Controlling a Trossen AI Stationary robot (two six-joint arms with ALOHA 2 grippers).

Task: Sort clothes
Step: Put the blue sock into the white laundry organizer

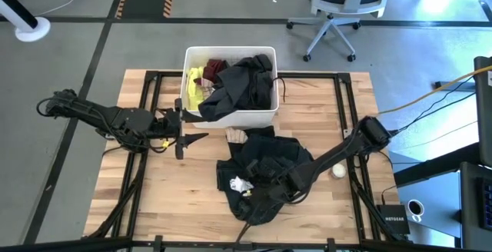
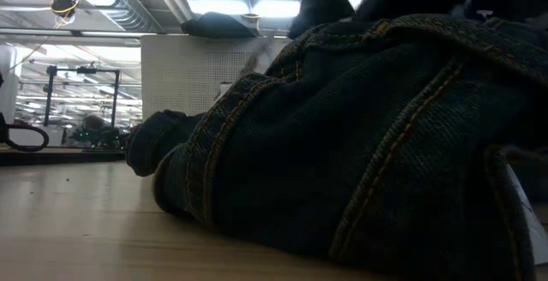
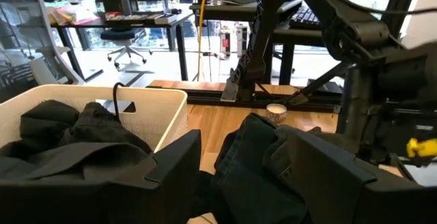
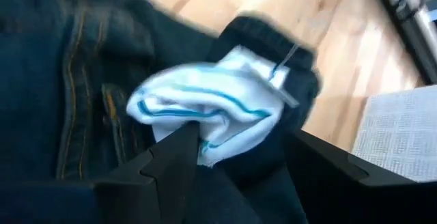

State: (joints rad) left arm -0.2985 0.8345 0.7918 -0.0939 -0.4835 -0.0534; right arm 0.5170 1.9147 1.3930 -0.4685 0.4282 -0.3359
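Observation:
A pile of dark denim clothes (image 1: 269,164) lies on the table's middle and fills the low view (image 2: 360,135). A white sock with blue stripes (image 4: 212,108) lies on top of the pile (image 1: 241,184). My right gripper (image 4: 242,142) is open low over the pile (image 1: 252,188), one finger on each side of the sock's near end. A small pale pink piece (image 1: 234,135) lies at the pile's far edge. My left gripper (image 1: 192,142) is open and empty left of the pile, near the white bin (image 1: 231,50). My right gripper's one fingertip (image 4: 184,142) is right at the near end of the sock (image 4: 205,152), coming slanting from above. I cannot tell whether it touches the sock. The sock lies on the denim.
The white bin (image 3: 160,98) at the table's far middle holds neon yellow (image 1: 196,83), maroon (image 1: 214,67) and black (image 1: 242,83) clothes, the black one draped over its near rim. A small round jar with a white top stands right of the pile. Bare wood shows at the near left.

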